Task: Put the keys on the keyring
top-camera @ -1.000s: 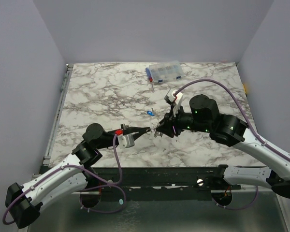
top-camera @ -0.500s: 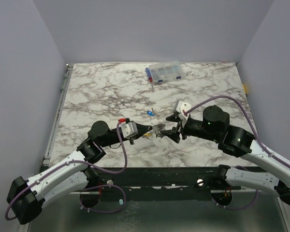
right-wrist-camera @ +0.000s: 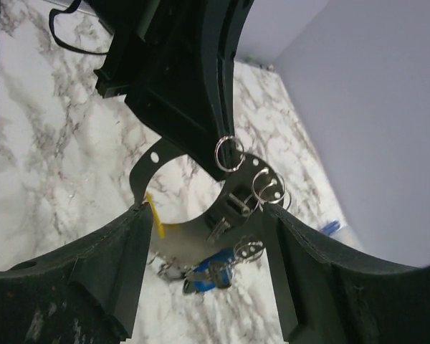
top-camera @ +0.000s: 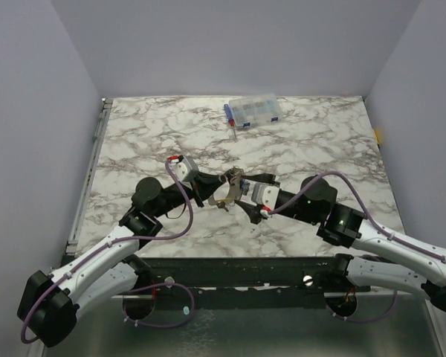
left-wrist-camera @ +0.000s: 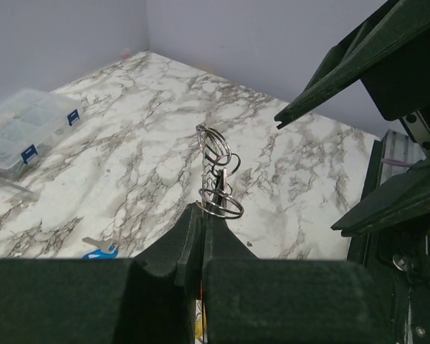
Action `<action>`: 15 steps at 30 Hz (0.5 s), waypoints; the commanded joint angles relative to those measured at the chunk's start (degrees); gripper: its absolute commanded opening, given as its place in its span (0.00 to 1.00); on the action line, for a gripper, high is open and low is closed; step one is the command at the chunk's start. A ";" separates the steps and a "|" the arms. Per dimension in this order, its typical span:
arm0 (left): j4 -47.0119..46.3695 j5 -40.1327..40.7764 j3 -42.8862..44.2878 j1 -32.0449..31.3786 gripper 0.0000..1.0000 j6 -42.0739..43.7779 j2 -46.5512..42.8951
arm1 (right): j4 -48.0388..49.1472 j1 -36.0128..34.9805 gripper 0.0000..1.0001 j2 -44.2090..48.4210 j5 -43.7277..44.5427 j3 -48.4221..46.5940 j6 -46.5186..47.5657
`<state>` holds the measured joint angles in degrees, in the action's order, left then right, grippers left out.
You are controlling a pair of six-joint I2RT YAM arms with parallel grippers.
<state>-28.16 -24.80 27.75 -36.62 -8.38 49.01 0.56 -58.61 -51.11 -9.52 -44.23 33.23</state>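
The keyring (right-wrist-camera: 147, 168) is a thin grey curved band with holes, carrying small split rings (right-wrist-camera: 229, 153). A blue key (right-wrist-camera: 215, 266) and a yellow tag (right-wrist-camera: 154, 218) hang under it. It is held above the table between the two arms (top-camera: 227, 192). My left gripper (top-camera: 212, 191) is shut on its edge; in the left wrist view the jaws (left-wrist-camera: 201, 215) are pressed together with the rings (left-wrist-camera: 216, 172) sticking up above them. My right gripper (right-wrist-camera: 206, 215) is open wide, and the band spans the gap between its fingers. Another blue key (left-wrist-camera: 100, 251) lies on the table.
A clear compartment box (top-camera: 254, 110) with blue parts stands at the back of the marble table, also in the left wrist view (left-wrist-camera: 21, 129). A thin red-handled tool (left-wrist-camera: 0, 180) lies beside it. A metal rail (top-camera: 89, 171) runs along the table's left edge.
My left gripper has turned the keyring above the table. My right gripper has rotated and moved in to the left, so its open fingers now straddle the keyring.
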 commanded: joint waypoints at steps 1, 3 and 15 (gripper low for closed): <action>-4.53 -1.07 2.78 0.75 0.00 -5.14 0.18 | 9.47 -1.49 0.70 -2.57 0.96 0.21 8.35; -4.53 -1.47 3.07 1.06 0.00 -6.29 0.50 | 10.50 -2.18 0.70 -4.19 2.15 0.02 10.65; -4.40 -3.42 2.76 1.45 0.00 -5.86 -0.91 | 11.04 -4.06 0.60 -11.29 7.89 -2.95 19.34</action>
<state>-29.15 -26.30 28.84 -35.57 -14.22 49.80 9.78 -62.26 -62.19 -4.89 -44.62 48.58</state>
